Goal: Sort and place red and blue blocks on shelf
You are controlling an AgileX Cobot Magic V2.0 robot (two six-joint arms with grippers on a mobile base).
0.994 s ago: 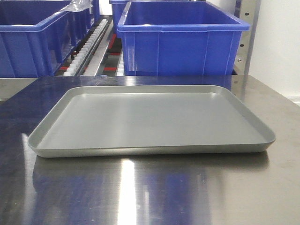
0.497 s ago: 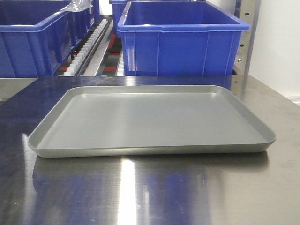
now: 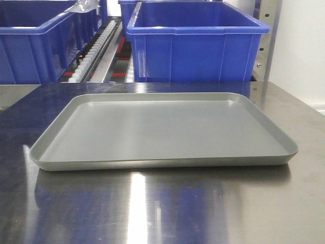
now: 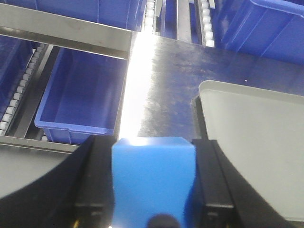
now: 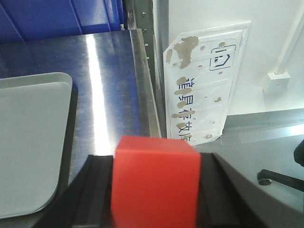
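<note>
In the left wrist view the blue block [image 4: 153, 183] sits at the bottom centre of the frame, pinched between the two black left fingers [image 4: 95, 183], which press against its sides. Above it in the frame runs the shiny steel desk [image 4: 159, 80] with a bright glare stripe. A corner of the grey tray [image 4: 256, 142] fills the right side. A rail of the shelf [image 4: 61, 28] crosses the upper left, and below that rail stands a blue bin [image 4: 80, 95] beside a white roller track [image 4: 21, 97]; only the bin's own blue floor and walls show.

In the right wrist view the red block [image 5: 154, 183] sits at the bottom centre, clamped the same way by the right fingers [image 5: 97, 190]. The tray's rounded corner lies at the left, the desk edge runs up the middle, and a peeling white label [image 5: 204, 80] with printed characters hangs on the wall at the right. A dark object [image 5: 275, 178] at the lower right is too cut off to name.

The front view shows the tray resting flat on the desk in the centre. Behind it, along the top of the frame, stand a large blue bin [image 3: 198, 43] and a left blue bin [image 3: 30, 48], with rollers between them; their insides are partly hidden from this angle. Clear plastic wrap [image 3: 86, 6] pokes up at the upper left.
</note>
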